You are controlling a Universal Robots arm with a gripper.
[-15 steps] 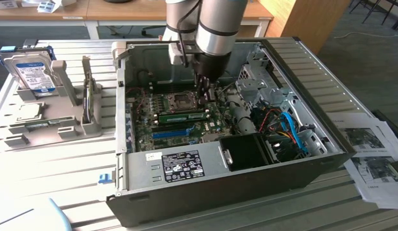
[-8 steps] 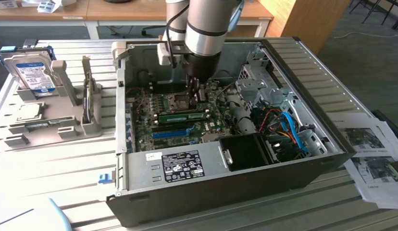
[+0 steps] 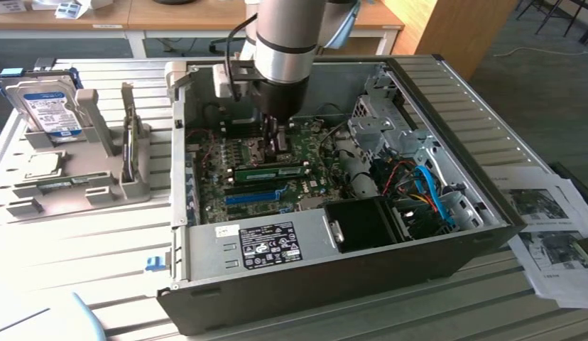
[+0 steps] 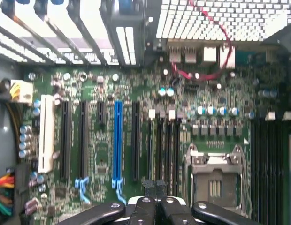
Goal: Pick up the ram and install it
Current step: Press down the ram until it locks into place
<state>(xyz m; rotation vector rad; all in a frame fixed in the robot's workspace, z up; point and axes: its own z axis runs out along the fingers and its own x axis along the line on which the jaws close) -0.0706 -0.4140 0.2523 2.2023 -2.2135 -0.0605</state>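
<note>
The ram [image 3: 270, 172] is a thin green stick standing on its long edge over the motherboard [image 3: 308, 188] inside the open computer case [image 3: 351, 270]. It sits directly under my gripper [image 3: 277, 153], which reaches straight down into the case. In the wrist view my gripper [image 4: 157, 192] has its two black fingers [image 4: 145, 206] pressed together, with only a hairline between them. They point at a group of narrow dark slots [image 4: 164, 145] between the blue slot [image 4: 118, 140] and the empty processor socket [image 4: 216, 183]. The stick runs parallel to the blue slot [image 3: 251, 197].
A grey holder [image 3: 76, 177] at the exterior view's left carries a hard drive [image 3: 50, 106] and a square silver chip [image 3: 45, 165]. Inside the case are a black box [image 3: 365, 224], coloured cables [image 3: 422, 188] and a metal drive cage [image 3: 379, 114]. Printed papers [image 3: 550, 220] lie at the right.
</note>
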